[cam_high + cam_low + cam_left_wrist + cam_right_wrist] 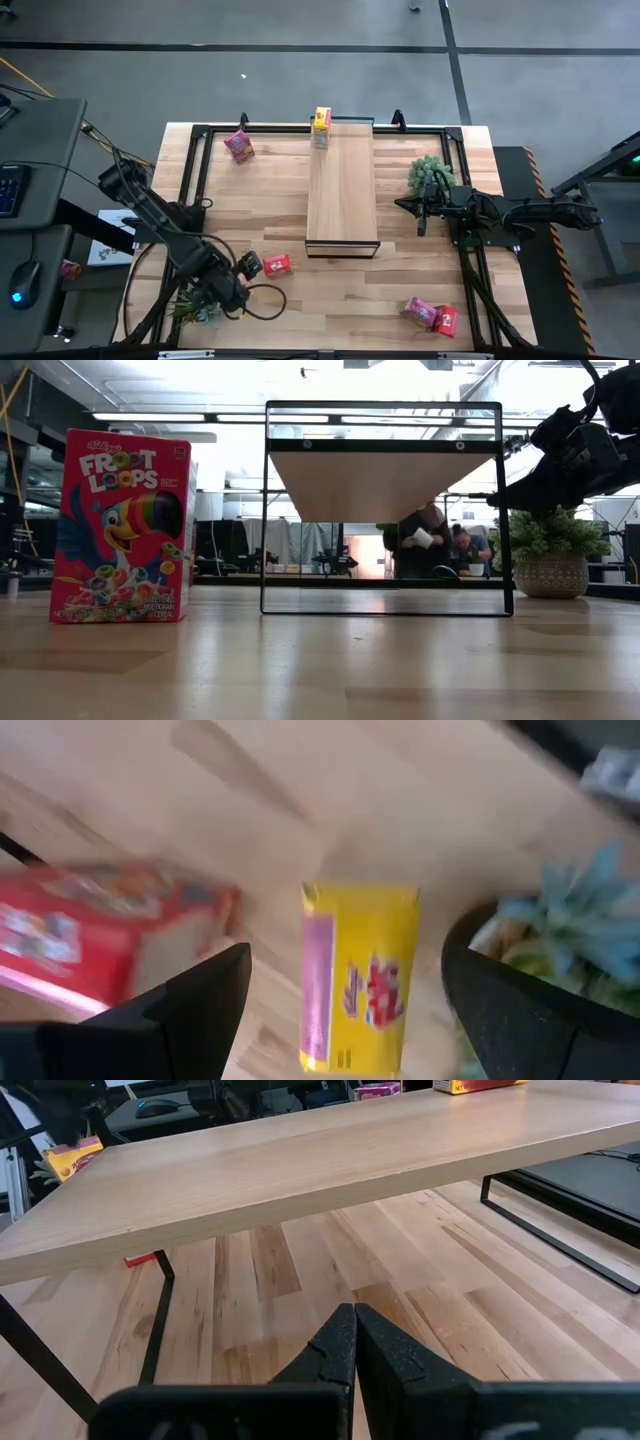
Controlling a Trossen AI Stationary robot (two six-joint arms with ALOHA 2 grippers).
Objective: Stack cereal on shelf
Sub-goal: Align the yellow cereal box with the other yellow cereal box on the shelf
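Left gripper (243,278): wide apart above a lying yellow cereal box (360,978), near front-left corner.
Right gripper (354,1342): fingers together, waiting beside the shelf (342,190).
Risk: the red cereal box (277,264) and potted plant (560,950) sit close; a finger may push them.
Surface: pale wooden table (270,210).
Room: people behind.
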